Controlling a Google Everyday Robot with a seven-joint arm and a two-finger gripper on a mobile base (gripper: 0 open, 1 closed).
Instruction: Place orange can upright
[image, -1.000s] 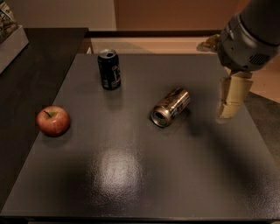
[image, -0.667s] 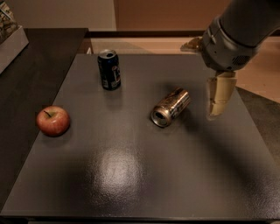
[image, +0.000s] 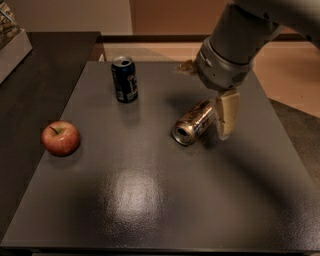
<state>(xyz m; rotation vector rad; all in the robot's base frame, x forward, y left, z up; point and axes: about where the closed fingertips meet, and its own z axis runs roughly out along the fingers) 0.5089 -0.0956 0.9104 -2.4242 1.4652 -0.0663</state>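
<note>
The orange can (image: 193, 123) lies on its side in the middle right of the dark table (image: 150, 200), its silver top facing front-left. My gripper (image: 205, 102) hangs over the can's far end and is open. One cream finger (image: 226, 115) reaches down right beside the can's right side, touching or nearly touching it. The other finger (image: 186, 66) shows only as a small tip behind the wrist, farther back. The can's far end is partly hidden by the near finger.
A dark blue can (image: 125, 79) stands upright at the back left of the table. A red apple (image: 60, 138) lies near the left edge. A darker counter (image: 30, 90) adjoins on the left, with a box (image: 11, 40) at its far corner.
My arm has moved left and lower, bringing the gripper from the right of the orange can to over its far end. The can, blue can and apple have not moved.
</note>
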